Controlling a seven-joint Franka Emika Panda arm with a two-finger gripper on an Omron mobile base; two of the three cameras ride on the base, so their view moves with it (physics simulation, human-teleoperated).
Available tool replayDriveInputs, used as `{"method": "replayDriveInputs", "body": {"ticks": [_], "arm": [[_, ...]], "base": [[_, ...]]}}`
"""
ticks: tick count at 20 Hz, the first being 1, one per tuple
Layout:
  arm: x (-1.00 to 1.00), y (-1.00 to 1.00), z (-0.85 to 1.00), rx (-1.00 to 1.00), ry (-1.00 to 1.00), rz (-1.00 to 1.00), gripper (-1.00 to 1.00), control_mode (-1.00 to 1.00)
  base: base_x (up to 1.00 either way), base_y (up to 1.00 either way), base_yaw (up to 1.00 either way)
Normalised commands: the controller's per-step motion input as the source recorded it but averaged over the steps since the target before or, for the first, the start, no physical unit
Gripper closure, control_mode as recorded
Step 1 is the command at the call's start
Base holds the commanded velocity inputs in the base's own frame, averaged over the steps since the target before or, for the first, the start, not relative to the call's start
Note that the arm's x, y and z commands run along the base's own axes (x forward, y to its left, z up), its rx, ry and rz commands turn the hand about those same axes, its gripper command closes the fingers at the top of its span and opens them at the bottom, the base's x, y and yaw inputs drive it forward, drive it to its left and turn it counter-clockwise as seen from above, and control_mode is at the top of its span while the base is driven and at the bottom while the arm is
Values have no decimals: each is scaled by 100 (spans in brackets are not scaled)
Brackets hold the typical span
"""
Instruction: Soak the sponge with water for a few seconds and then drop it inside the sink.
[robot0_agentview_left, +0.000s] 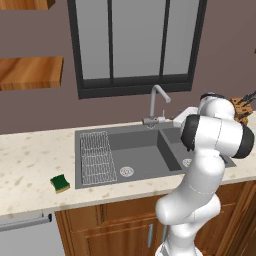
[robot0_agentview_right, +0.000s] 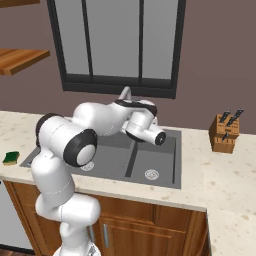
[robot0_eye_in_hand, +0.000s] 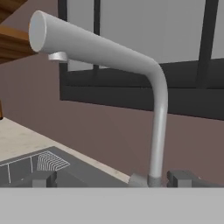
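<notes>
Two dark finger tips (robot0_eye_in_hand: 40, 178) rise at the bottom of the hand view, set far apart with nothing between them; the gripper (robot0_eye_in_hand: 113, 180) stands at its widest and holds nothing; it points at the base of the grey gooseneck faucet (robot0_eye_in_hand: 158, 113), close to it, though whether it touches I cannot tell; the faucet's spout reaches out over the sink (robot0_agentview_left: 145, 145); the sponge (robot0_agentview_left: 60, 183), green side up, lies on the counter (robot0_agentview_left: 30, 155) just to the left of the sink's left edge, near the counter's front edge; a ribbed wire rack (robot0_agentview_left: 96, 157) rests in the left basin along its left wall; a knife block (robot0_agentview_right: 224, 133) stands on the counter to the right of the sink, toward the back wall.
</notes>
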Motion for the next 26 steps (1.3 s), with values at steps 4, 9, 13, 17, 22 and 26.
{"method": "replayDriveInputs", "body": {"ticks": [4, 9, 13, 17, 22, 26], "arm": [[5, 0, -18, 0, 0, 0, -100, -100], [6, 0, -14, 0, 0, 0, -100, -100], [20, 0, 0, 0, 0, 0, -100, -100], [25, 0, -2, 0, 2, 0, -100, -100], [21, 0, -1, 0, 2, 0, -100, -100], [18, 0, -8, 0, 1, 0, -100, -100]], "base": [[0, 0, 0], [0, 0, 0], [0, 0, 0], [0, 0, 0], [0, 0, 0], [0, 0, 0]]}}
